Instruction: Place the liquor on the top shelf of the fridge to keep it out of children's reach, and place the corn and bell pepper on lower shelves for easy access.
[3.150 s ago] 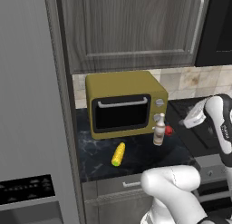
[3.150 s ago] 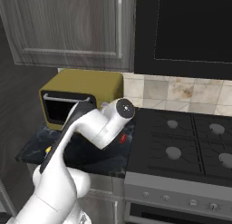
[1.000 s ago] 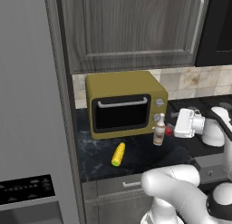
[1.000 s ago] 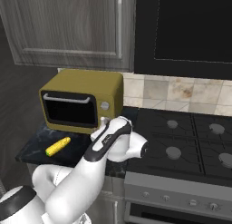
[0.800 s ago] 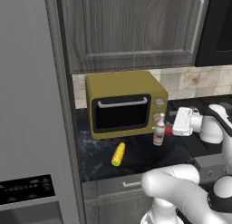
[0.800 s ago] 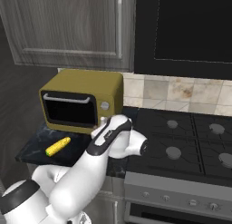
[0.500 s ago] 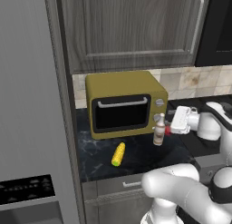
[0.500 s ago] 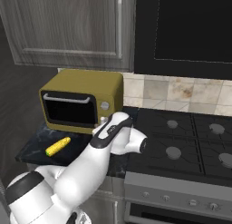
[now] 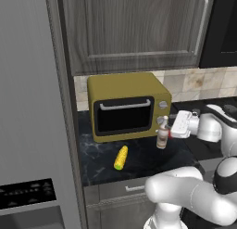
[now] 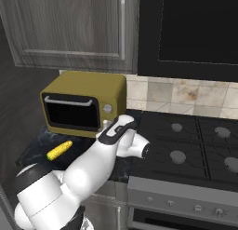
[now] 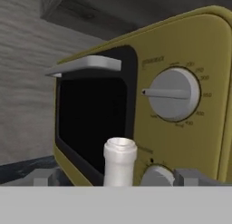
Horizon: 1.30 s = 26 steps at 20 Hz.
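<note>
On the dark bench (image 9: 143, 161), the liquor (image 9: 162, 136) stands upright before the yellow toaster oven (image 9: 125, 105); end effector (image 9: 170, 129) spread, apparently just beside its neck; corn (image 9: 121, 157) lies nearer, left.

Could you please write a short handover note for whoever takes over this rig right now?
Gripper: open, level with the liquor and right beside it, the bottle's cap between the finger tips in the hand view; nothing gripped yet.
Liquor: upright on the dark counter, in front of the yellow toaster oven.
Corn: lying on the counter in front of the oven.
Fridge: at the left, door shut.
Done: nothing placed.
Left: grasp the liquor, open the fridge, top shelf; then corn and bell pepper on lower shelves.
</note>
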{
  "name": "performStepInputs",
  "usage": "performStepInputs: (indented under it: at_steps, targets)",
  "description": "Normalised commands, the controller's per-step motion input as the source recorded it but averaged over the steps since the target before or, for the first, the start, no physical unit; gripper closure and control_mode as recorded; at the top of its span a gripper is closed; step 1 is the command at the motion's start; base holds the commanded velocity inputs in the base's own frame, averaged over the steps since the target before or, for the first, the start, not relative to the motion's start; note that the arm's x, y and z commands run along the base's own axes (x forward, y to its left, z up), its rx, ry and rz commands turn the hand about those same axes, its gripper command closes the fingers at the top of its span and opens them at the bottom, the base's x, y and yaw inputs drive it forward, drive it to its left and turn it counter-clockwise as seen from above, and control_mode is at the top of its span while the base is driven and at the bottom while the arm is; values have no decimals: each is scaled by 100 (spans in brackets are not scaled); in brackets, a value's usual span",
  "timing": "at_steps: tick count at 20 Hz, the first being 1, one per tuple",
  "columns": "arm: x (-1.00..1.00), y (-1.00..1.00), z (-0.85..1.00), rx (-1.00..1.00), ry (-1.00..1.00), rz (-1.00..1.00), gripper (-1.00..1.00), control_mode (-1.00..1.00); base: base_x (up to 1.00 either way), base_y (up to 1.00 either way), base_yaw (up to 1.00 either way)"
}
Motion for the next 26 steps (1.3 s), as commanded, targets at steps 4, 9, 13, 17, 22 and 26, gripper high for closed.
performStepInputs:
  at_steps: [4,9,13,17,22,26]
  targets:
    - [17,0,-20,0,0,-2,-100,-100,0,0,0]
    - [14,0,-19,0,0,-2,-100,-100,0,0,0]
    - [0,3,-6,0,0,0,-100,-100,0,0,0]
    - [0,10,0,0,1,0,-100,-100,0,0,0]
    - [0,19,0,0,1,0,-100,-100,0,0,0]
    - [0,16,0,0,0,-1,-100,-100,0,0,0]
